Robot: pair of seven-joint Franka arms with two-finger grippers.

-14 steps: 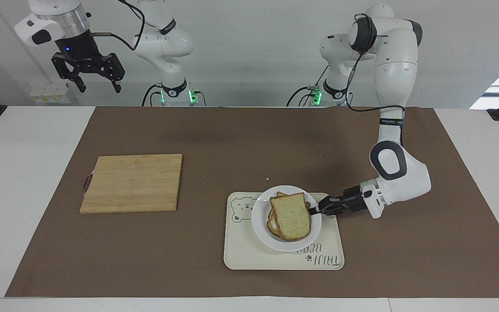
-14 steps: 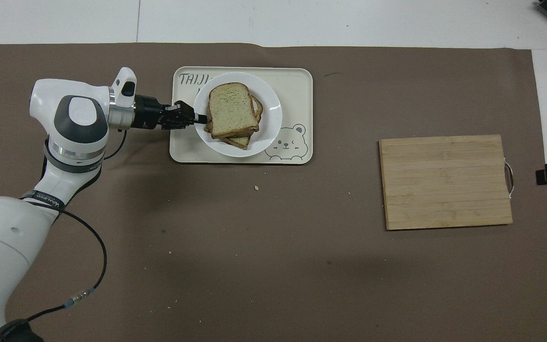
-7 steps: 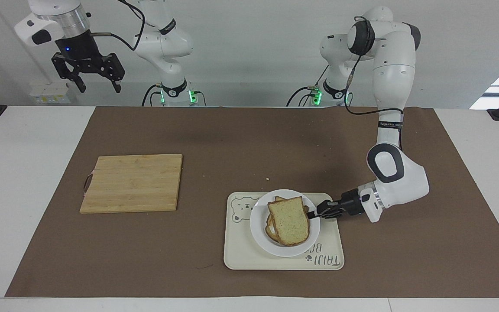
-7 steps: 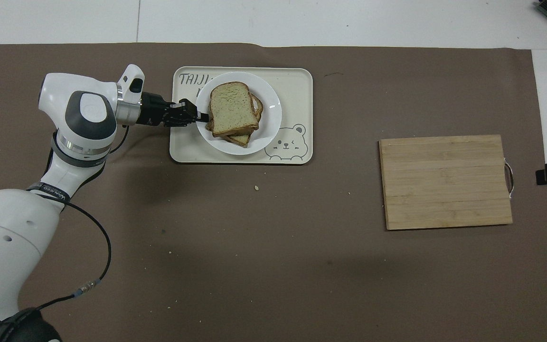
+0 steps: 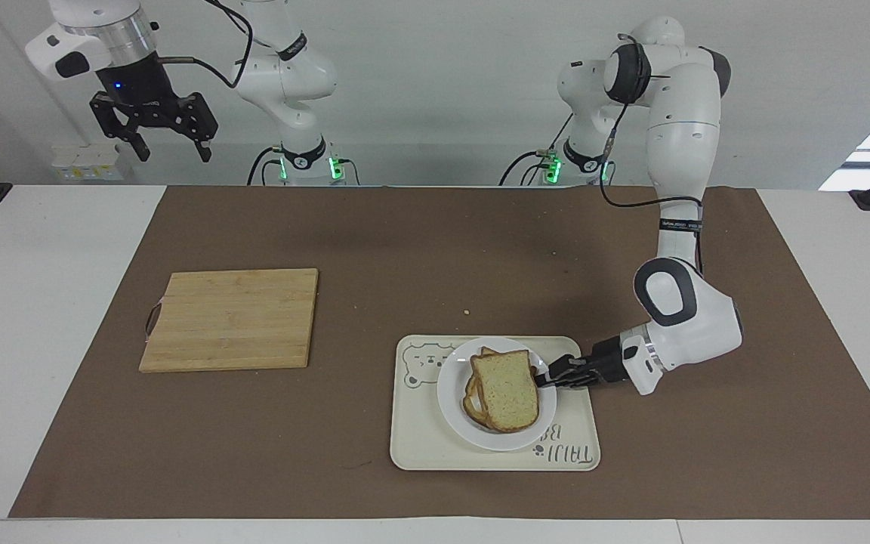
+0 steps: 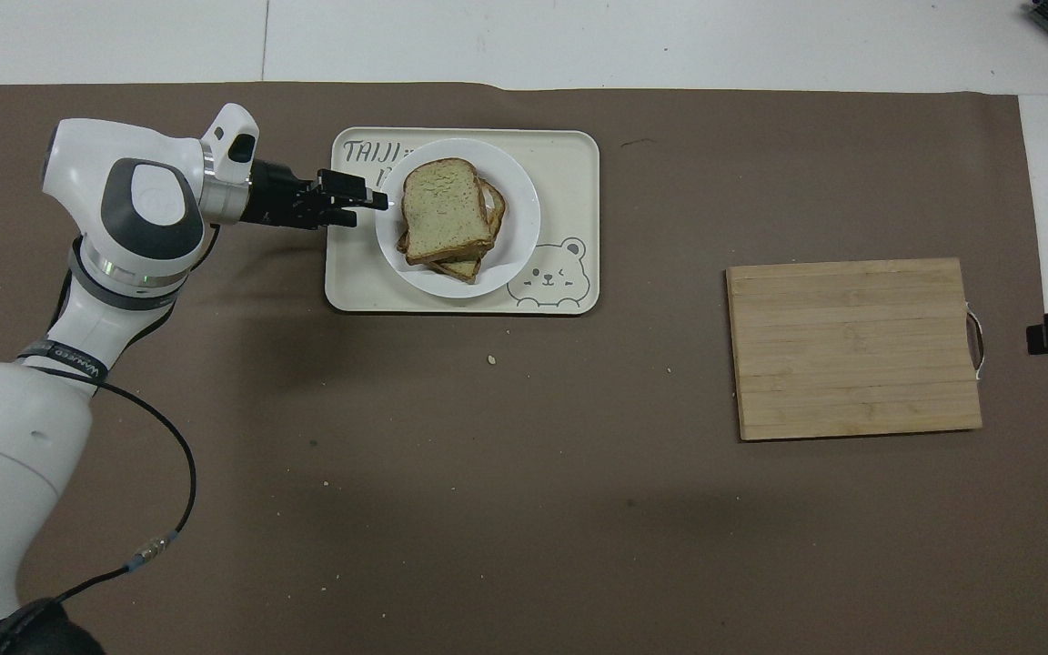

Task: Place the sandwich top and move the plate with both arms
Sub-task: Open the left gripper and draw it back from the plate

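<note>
- The right gripper (image 5: 169, 140) waits high above the worktop (image 5: 57, 317) at the right arm's end, over no task item; its fingers hang spread wide and empty.
- The cutting board (image 5: 231, 319) lies bare, well apart from both grippers, toward the right arm's end.
- The tray (image 5: 424, 446) carries the plate (image 5: 454, 400), and the sandwich top (image 5: 507, 389) lies flat on the stack of bread on that plate, just in front of the left gripper's fingertips.
- The left gripper (image 5: 548, 378) sits low at the plate's rim, level with the bread; in the overhead view its fingers stand apart and hold nothing.
- In my judgement, placing is done and the step in hand is clearing away: draw the left gripper straight back, level, so no fingertip drags the crust or tips the plate, then keep backing it away from the tray.
</note>
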